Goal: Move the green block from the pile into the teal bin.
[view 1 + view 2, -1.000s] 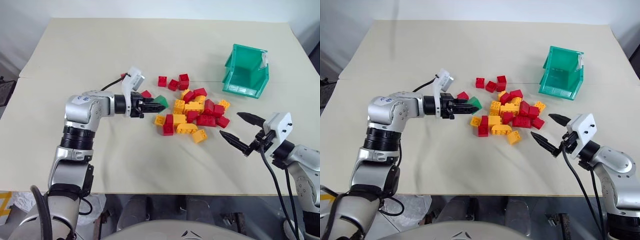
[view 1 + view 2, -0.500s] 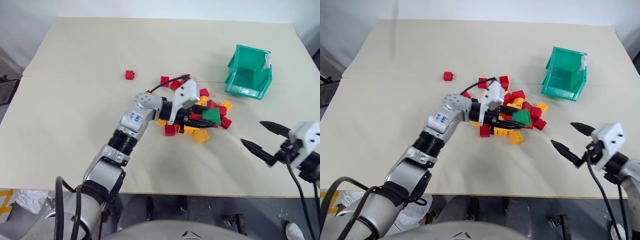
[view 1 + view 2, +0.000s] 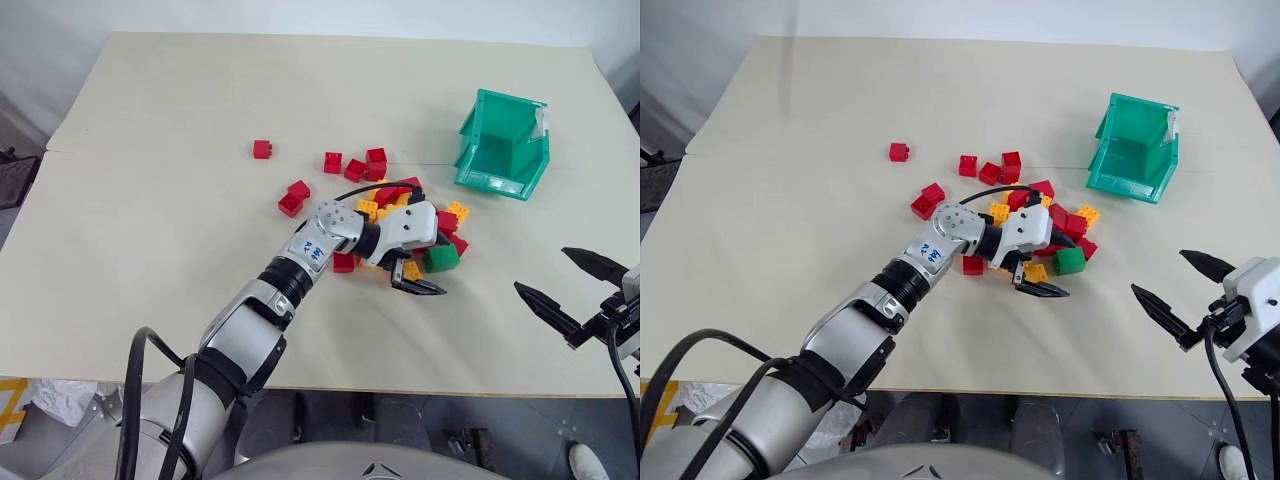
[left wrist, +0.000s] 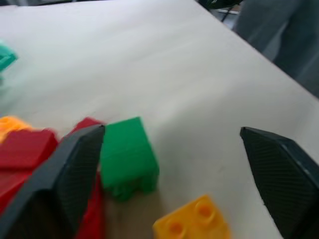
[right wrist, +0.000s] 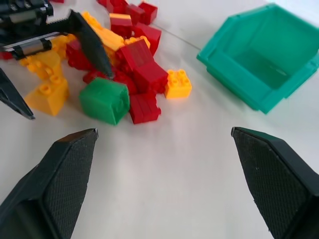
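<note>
Sitting loose at the pile's (image 3: 405, 225) near-right edge, the green block (image 3: 441, 258) is lying beside the released left hand (image 3: 414, 271), the teal bin (image 3: 503, 146) waiting empty; right hand (image 3: 565, 292) is hanging open.

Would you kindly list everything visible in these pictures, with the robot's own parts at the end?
green block: one, green, lying on the table at the pile's near right edge, free of both grippers.
pile: one cluster of red and yellow bricks, mid-table.
stray red bricks: about six, red, scattered left of and behind the pile.
teal bin: one, teal, far right of the table, open front facing the pile.
table: one, beige.
left gripper: black fingers, open, over the pile beside the green block.
right gripper: black fingers, open, near the table's front right edge.
</note>
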